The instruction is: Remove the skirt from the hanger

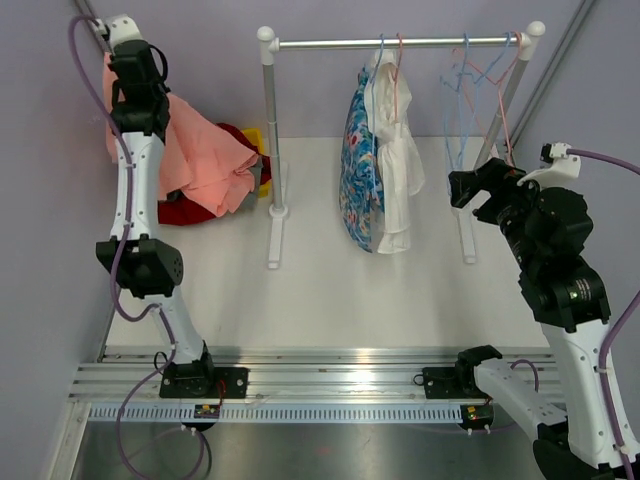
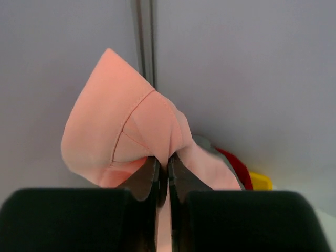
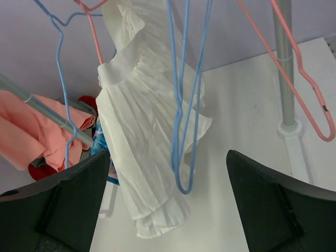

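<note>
Pale lilac walls close in my white tabletop; a ribbed metal rail edges its near side.

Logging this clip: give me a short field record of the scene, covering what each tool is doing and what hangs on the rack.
left tool: shut on pink garment, held high at far left
right tool: open, holding nothing, facing the rack's right end
rack: floral garment and white pleated garment, both hanging
empty hangers: blue and pink, right of the white garment
far left on table: red and yellow pile
</note>
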